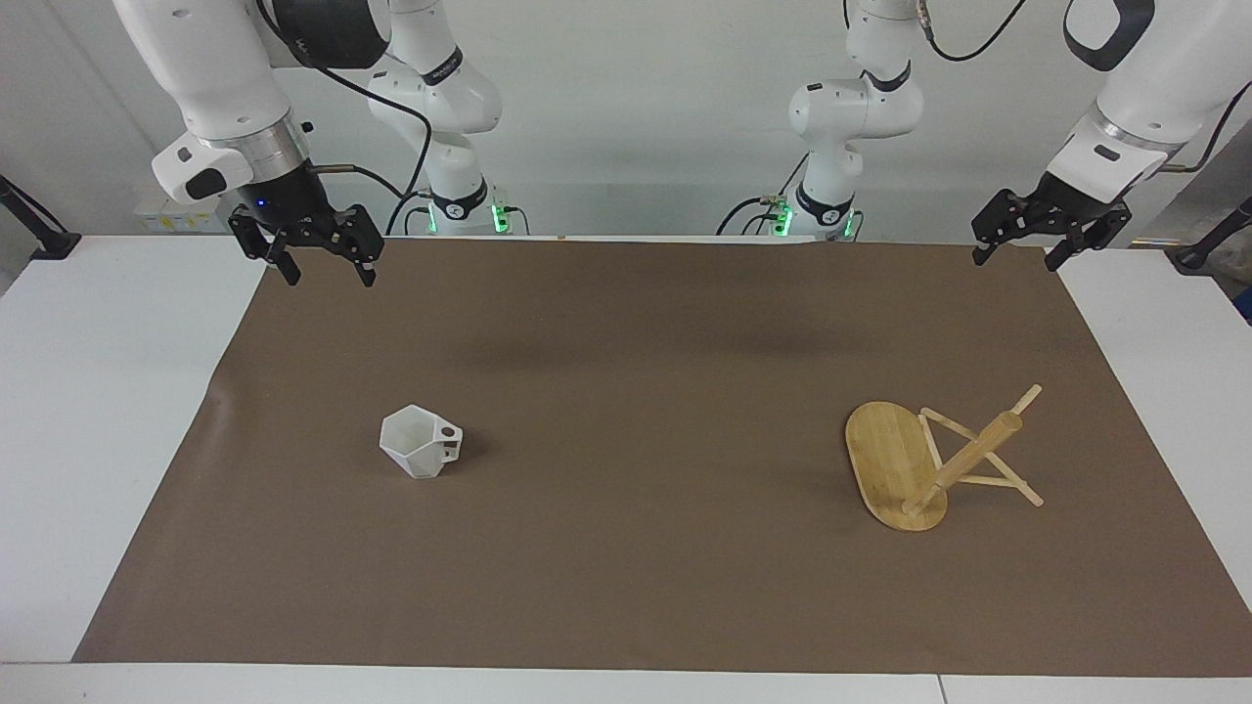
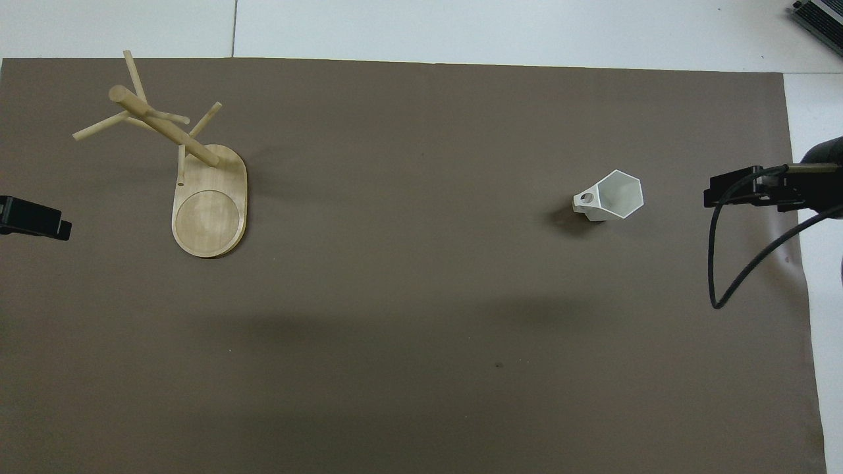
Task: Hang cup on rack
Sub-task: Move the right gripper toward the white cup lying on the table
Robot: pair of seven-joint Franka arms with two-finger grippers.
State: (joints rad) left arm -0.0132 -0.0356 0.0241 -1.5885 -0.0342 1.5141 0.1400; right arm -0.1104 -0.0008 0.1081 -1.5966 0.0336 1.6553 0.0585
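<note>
The white faceted cup (image 1: 421, 442) stands on the brown mat toward the right arm's end, mouth up, its pierced handle pointing toward the left arm's end; it also shows in the overhead view (image 2: 609, 196). The bamboo rack (image 1: 963, 460) stands on its oval base (image 1: 885, 460) toward the left arm's end, also in the overhead view (image 2: 164, 128); no cup hangs on its pegs. My right gripper (image 1: 330, 274) hangs open and empty over the mat toward the right arm's end. My left gripper (image 1: 1017, 259) hangs open and empty over the mat toward the left arm's end.
The brown mat (image 1: 626, 548) covers most of the white table (image 1: 98, 440). A black cable (image 2: 718, 263) loops down from the right arm's wrist. Open mat lies between the cup and the rack.
</note>
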